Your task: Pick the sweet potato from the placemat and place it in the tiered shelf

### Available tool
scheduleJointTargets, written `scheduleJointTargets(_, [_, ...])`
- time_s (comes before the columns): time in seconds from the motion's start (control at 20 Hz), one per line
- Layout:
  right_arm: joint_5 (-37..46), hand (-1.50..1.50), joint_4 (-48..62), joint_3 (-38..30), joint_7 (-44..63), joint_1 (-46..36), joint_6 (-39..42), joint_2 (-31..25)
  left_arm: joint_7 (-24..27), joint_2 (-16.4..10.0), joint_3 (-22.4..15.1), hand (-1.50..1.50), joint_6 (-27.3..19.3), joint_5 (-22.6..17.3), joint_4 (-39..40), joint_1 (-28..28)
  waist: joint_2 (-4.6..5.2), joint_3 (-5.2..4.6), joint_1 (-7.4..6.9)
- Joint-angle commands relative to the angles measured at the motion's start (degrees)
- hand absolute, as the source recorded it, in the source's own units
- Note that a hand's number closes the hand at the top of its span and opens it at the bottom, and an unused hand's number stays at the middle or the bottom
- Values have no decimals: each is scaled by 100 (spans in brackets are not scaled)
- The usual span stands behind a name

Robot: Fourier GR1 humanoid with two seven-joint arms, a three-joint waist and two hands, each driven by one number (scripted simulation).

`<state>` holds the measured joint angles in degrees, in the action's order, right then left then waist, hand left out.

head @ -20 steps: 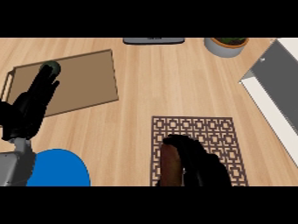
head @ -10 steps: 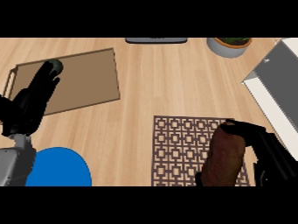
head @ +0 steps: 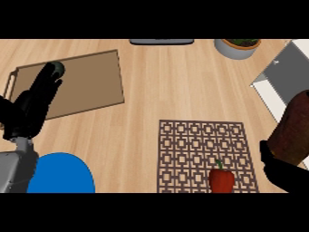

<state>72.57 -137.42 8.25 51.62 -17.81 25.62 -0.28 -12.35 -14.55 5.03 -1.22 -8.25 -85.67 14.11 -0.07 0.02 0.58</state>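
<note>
Sweet potato (head: 298,129) gripped by right robot hand (head: 285,174) near tiered shelf (head: 287,68).

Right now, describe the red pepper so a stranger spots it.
Find the patterned placemat on the counter. At its near edge lies the red pepper: small, green-stemmed, the only red thing, unlike the brown sweet potato to its right.
</note>
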Motion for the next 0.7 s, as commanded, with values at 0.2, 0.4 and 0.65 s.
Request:
scheduleJointTargets(0.2, [-1846, 150, -633, -2066, -440, -86, 353, 27, -152, 91, -63, 0, -52, -6, -276, -95, -36, 19, 55])
scheduleJointTargets(0.4, [-2329, 150, -114, -3262, -1257, -103, 251, -142, -44, 106, -38, 0, -74, 56, -137, -142, -26, 20, 111])
scheduleJointTargets(0.65, [-3332, 150, 329, -4624, -1932, -17, 477, -565, -62, -32, 128, 0, 11, -20, -9, 38, -32, 11, 149])
